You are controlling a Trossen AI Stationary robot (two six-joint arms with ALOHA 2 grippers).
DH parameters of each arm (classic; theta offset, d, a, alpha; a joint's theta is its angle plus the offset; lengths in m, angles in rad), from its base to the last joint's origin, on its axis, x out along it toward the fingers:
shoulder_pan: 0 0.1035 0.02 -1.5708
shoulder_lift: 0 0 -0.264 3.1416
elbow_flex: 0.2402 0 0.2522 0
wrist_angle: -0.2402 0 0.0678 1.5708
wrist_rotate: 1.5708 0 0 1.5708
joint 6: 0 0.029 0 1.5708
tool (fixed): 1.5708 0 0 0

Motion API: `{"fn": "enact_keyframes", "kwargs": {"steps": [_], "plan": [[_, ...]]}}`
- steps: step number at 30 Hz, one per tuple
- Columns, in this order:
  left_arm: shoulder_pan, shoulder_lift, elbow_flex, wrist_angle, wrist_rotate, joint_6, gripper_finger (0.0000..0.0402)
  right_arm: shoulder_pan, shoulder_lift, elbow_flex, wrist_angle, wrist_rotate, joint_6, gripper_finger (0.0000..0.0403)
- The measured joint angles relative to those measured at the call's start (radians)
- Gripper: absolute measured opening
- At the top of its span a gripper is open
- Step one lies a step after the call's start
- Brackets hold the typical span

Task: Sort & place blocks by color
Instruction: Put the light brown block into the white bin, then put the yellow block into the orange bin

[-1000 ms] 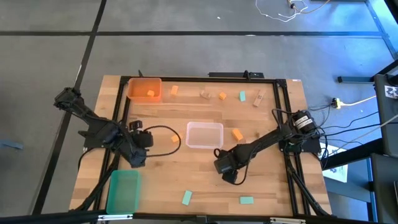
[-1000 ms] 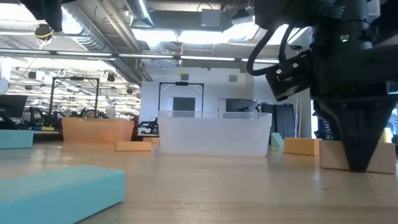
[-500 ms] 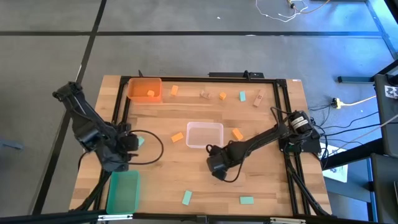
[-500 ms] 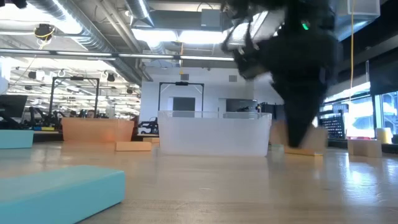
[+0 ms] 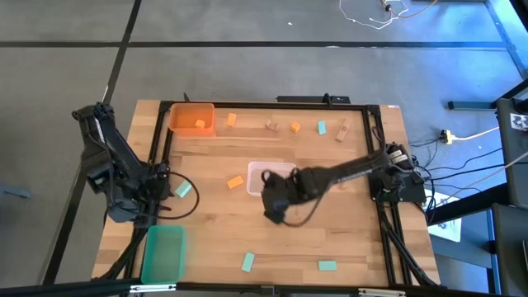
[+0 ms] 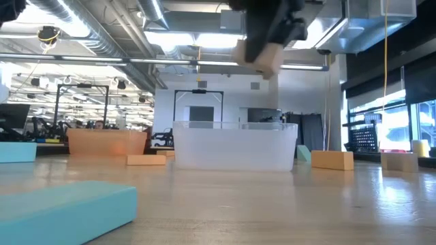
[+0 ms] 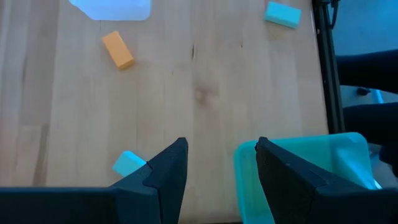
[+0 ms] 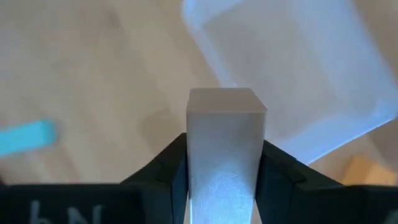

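We carry a tan block (image 8: 226,155) clamped in the right gripper (image 8: 225,163), raised beside the clear bin (image 5: 285,172) that takes plain wood. The left gripper (image 7: 217,168) waits unclenched near the green bin (image 7: 348,152).

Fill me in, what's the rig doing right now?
Sorting blocks by color. The right end effector is shut on a tan block, held up beside the near right corner of the clear bin. The left end effector is open and empty near the green bin, close to a green block. One orange block sits in the orange bin; other blocks lie loose on the table.
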Motion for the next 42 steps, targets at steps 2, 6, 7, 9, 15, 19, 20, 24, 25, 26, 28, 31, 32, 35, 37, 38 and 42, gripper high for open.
{"fn": "enact_keyframes", "kwargs": {"steps": [2, 6, 7, 9, 15, 19, 20, 24, 25, 26, 28, 31, 32, 35, 37, 38, 42], "plan": [[-0.004, -0.002, 0.000, 0.000, 0.000, 0.000, 0.0179, -0.043, 0.000, -0.005, 0.000, -0.004, -0.011, 0.0129], [-0.004, -0.002, 0.000, 0.000, 0.000, 0.000, 0.0179, -0.124, 0.000, -0.033, -0.006, -0.043, -0.022, 0.0129], [-0.004, -0.002, 0.000, 0.000, 0.000, 0.001, 0.0179, -0.140, 0.000, -0.037, -0.007, -0.048, -0.024, 0.0129], [-0.004, -0.002, 0.000, 0.000, 0.000, 0.007, 0.0179, -0.166, 0.000, -0.037, -0.005, -0.062, -0.051, 0.0129], [-0.004, -0.002, 0.000, -0.004, 0.000, 0.008, 0.0179, -0.212, 0.000, -0.037, -0.005, -0.127, -0.099, 0.0129], [-0.004, -0.002, 0.000, -0.010, 0.000, 0.008, 0.0179, -0.227, 0.015, -0.038, -0.011, -0.161, -0.126, 0.0129], [-0.004, -0.002, 0.000, -0.010, 0.000, 0.008, 0.0179, -0.230, 0.020, -0.038, -0.007, -0.169, -0.127, 0.0129], [-0.004, -0.002, 0.000, -0.011, 0.000, 0.008, 0.0179, -0.236, 0.033, -0.039, -0.006, -0.158, -0.140, 0.0129], [-0.004, -0.002, 0.000, -0.011, 0.000, 0.009, 0.0179, -0.236, 0.035, -0.039, -0.007, -0.142, -0.149, 0.0129], [-0.004, -0.002, 0.000, -0.011, 0.000, 0.009, 0.0179, -0.236, 0.039, -0.039, -0.003, -0.126, -0.153, 0.0132], [-0.004, -0.002, 0.000, -0.011, 0.000, 0.008, 0.0179, -0.236, 0.045, -0.039, 0.001, -0.112, -0.153, 0.0152], [-0.004, -0.002, 0.000, -0.011, 0.000, 0.009, 0.0179, -0.238, 0.045, -0.039, 0.000, -0.111, -0.155, 0.0180], [-0.004, -0.002, 0.000, -0.011, 0.000, 0.009, 0.0179, -0.238, 0.045, -0.039, 0.001, -0.110, -0.155, 0.0184], [-0.004, -0.002, 0.000, -0.011, 0.000, 0.009, 0.0179, -0.238, 0.045, -0.039, 0.001, -0.110, -0.157, 0.0184], [-0.004, -0.002, 0.000, -0.011, 0.000, 0.009, 0.0179, -0.238, 0.045, -0.039, 0.002, -0.111, -0.175, 0.0178], [-0.004, -0.002, 0.000, -0.011, -0.001, 0.008, 0.0179, -0.238, 0.045, -0.039, 0.004, -0.111, -0.178, 0.0175], [-0.004, -0.002, 0.000, -0.011, -0.027, 0.006, 0.0179, -0.238, 0.045, -0.039, 0.029, -0.142, -0.179, 0.0168]]}}
